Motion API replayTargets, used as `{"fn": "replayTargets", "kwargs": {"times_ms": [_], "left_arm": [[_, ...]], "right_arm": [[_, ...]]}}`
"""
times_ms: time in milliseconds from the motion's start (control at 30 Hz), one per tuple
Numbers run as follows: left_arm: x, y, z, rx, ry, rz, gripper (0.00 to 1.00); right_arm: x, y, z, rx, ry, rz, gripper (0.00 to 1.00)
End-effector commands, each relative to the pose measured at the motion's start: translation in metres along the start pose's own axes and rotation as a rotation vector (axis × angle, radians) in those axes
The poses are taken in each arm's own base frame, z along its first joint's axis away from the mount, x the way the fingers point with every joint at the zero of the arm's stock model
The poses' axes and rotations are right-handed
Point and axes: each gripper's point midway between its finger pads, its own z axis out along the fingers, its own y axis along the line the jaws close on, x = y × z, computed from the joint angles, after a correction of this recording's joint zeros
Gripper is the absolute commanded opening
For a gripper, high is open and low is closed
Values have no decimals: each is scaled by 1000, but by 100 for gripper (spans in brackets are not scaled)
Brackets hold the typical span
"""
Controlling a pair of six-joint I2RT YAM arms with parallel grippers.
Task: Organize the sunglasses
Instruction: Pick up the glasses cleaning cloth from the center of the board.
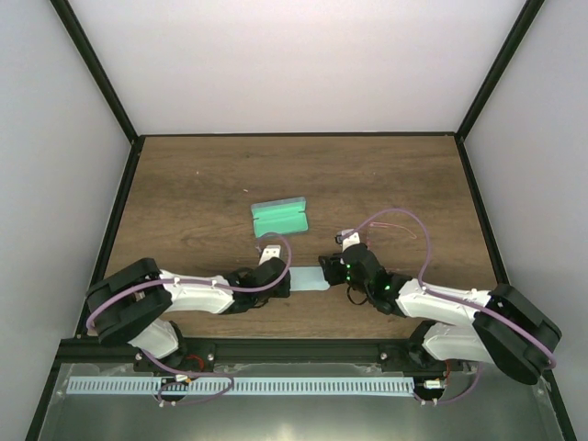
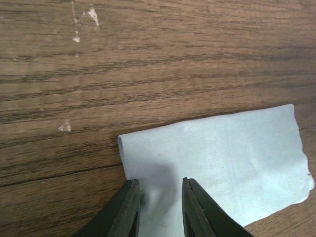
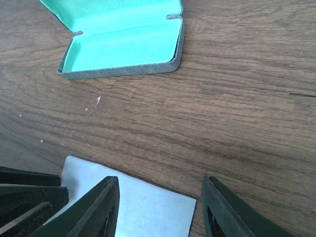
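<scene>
case (image 1: 280, 218) open, green lining up, mid-counter (image 1: 184, 184) | cloth (image 1: 308, 280) flat, nearer the arms, apart from case | left tool (image 2: 160, 207) low at cloth's left end, jaws narrowly parted, cloth flat between | right tool (image 3: 163, 210) at cloth's right end, jaws spread wide, holding nothing

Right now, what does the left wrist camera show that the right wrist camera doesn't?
Only the left wrist: nearly the whole pale blue cloth.
Only the right wrist: the open green glasses case, with no sunglasses visible in it, and the right pincer, jaws wide apart.
Both: the left pincer, jaws narrowly apart, the cloth, though the right wrist shows only the far side of it, and the wooden table.
</scene>
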Motion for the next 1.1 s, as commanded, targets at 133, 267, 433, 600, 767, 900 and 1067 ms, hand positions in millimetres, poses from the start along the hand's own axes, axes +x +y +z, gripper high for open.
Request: {"fn": "replayTargets", "kwargs": {"times_ms": [133, 267, 433, 600, 767, 900, 1067], "left_arm": [[6, 19, -7, -69, 4, 9, 18], [8, 18, -4, -63, 10, 11, 12], [10, 14, 0, -43, 18, 11, 9], [9, 12, -2, -35, 18, 11, 9], [10, 15, -2, -43, 15, 7, 11], [11, 14, 0, -43, 19, 7, 13], [11, 14, 0, -41, 20, 9, 15]], "right_arm": [[1, 1, 2, -4, -4, -14, 47], [3, 1, 3, -6, 2, -15, 47], [4, 1, 2, -4, 3, -17, 48], [3, 2, 3, -7, 3, -19, 48], [5, 1, 4, -7, 9, -21, 48], [5, 2, 4, -9, 10, -23, 47], [5, 3, 3, -12, 9, -26, 48]]}}
